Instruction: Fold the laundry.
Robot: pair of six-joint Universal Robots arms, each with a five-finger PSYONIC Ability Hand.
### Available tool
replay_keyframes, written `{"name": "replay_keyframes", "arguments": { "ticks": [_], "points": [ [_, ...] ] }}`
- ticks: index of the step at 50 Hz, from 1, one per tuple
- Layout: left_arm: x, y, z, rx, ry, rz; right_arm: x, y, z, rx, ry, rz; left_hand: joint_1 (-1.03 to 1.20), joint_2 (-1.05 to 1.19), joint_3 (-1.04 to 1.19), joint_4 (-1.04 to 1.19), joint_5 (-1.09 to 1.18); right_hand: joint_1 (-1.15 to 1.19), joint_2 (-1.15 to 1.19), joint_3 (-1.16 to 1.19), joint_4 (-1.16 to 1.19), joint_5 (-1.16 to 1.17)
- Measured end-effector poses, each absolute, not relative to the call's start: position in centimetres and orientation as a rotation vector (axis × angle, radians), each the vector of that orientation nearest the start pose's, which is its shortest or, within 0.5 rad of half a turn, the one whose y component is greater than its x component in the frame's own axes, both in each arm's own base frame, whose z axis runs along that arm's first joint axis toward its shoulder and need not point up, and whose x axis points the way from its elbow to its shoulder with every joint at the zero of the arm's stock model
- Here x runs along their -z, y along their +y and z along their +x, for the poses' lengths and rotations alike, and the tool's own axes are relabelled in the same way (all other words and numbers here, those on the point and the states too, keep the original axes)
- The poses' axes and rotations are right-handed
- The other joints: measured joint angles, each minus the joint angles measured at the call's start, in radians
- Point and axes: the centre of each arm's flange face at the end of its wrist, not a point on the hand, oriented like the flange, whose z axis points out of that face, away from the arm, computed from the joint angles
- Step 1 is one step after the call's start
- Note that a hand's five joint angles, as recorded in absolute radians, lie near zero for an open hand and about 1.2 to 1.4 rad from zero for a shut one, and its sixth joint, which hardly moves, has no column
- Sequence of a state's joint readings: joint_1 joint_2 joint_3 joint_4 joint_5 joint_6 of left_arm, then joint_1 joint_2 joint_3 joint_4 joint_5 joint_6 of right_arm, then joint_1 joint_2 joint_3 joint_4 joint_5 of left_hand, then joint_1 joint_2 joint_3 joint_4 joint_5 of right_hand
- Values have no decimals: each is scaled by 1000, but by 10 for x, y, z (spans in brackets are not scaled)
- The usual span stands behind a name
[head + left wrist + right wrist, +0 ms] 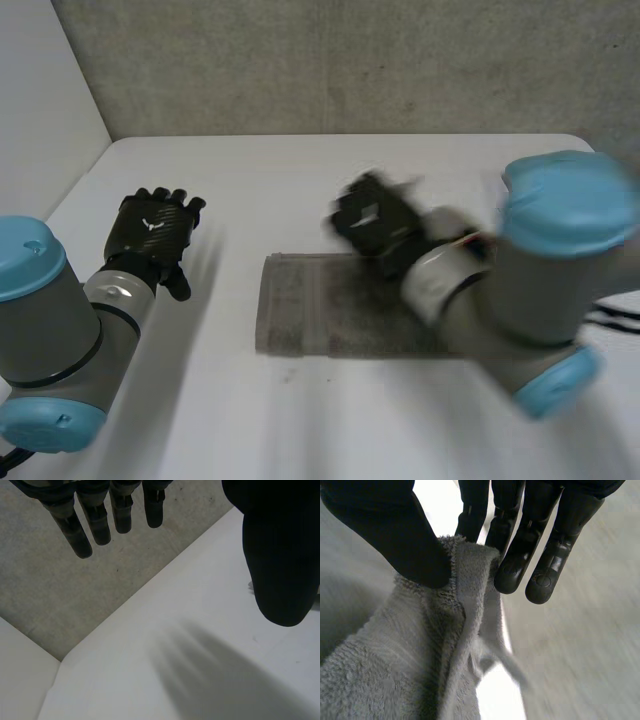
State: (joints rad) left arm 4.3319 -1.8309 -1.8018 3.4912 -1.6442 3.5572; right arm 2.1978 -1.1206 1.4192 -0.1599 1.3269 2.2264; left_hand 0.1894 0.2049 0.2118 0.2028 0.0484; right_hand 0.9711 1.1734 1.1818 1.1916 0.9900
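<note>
Right hand [395,530] — pinching towel [395,670] edge.

We see a left arm [60,320] and a right arm [530,290] of stout grey cylinders with rounded light-blue caps [570,200]; the left hand [152,228] and right hand [378,222] are black, with segmented fingers [122,512].
</note>
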Motion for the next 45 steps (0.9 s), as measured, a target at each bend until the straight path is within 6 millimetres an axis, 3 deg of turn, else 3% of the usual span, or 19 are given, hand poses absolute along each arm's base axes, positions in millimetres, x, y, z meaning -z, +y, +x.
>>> {"name": "replay_keyframes", "arguments": {
  "ticks": [3,5,7,9,12,13,18,20,24,31,33,34,35,37,39,43,45],
  "points": [
    [-189,-259,-238,2004,2163,831,-184,-187,387,1955,1379,-1903,0,0,0,0,0,0,0,0,0,0],
    [-188,-259,-238,2003,2164,832,-178,-180,393,1931,1361,-1918,0,0,0,0,0,0,0,0,0,0],
    [-188,-259,-238,2004,2164,835,-153,-161,405,1839,1326,-1973,0,0,0,0,0,-43,-57,-66,-73,-53],
    [-189,-259,-239,2007,2162,837,-145,-157,407,1813,1330,-1986,0,0,0,0,0,-404,-452,-432,-438,-404],
    [-190,-259,-240,2014,2157,839,-141,-156,407,1799,1348,-1984,0,0,0,0,0,-591,-653,-631,-636,-603],
    [-191,-259,-241,2019,2152,841,-142,-158,405,1798,1376,-1967,0,0,0,0,0,-763,-928,-928,-933,-894],
    [-195,-260,-244,2039,2138,844,-158,-174,393,1828,1494,-1847,0,0,0,0,0,-772,-957,-969,-960,-923],
    [-199,-260,-248,2063,2123,854,-179,-202,367,1861,1679,-1641,0,0,0,0,0,-772,-957,-969,-960,-923],
    [-203,-255,-258,2095,2110,886,-191,-235,316,1823,1951,-1350,0,0,0,0,0,-772,-957,-969,-960,-923],
    [-200,-246,-267,2102,2116,934,-159,-247,248,1611,2253,-1156,0,0,0,0,0,-731,-901,-910,-916,-878],
    [-198,-245,-268,2095,2122,941,-145,-249,230,1555,2322,-1147,0,0,0,0,0,-531,-678,-685,-697,-677],
    [-197,-245,-268,2092,2125,944,-143,-250,228,1551,2328,-1148,0,0,0,0,0,-364,-481,-495,-506,-494],
    [-197,-244,-268,2090,2126,944,-139,-251,222,1541,2347,-1154,0,0,0,0,0,-364,-481,-495,-506,-494],
    [-195,-244,-268,2084,2131,947,-131,-256,212,1536,2372,-1183,0,0,0,0,0,-165,-161,-186,-196,-189],
    [-196,-244,-269,2085,2130,949,-128,-261,209,1556,2375,-1210,0,0,0,0,0,-111,-66,-75,-81,-89],
    [-198,-239,-273,2100,2125,969,-129,-269,209,1595,2367,-1228,0,0,0,0,0,-105,-84,-92,-96,-92],
    [-201,-232,-281,2128,2115,1005,-133,-273,212,1621,2355,-1222,0,0,0,0,0,-177,-228,-222,-231,-202]
  ]
}}
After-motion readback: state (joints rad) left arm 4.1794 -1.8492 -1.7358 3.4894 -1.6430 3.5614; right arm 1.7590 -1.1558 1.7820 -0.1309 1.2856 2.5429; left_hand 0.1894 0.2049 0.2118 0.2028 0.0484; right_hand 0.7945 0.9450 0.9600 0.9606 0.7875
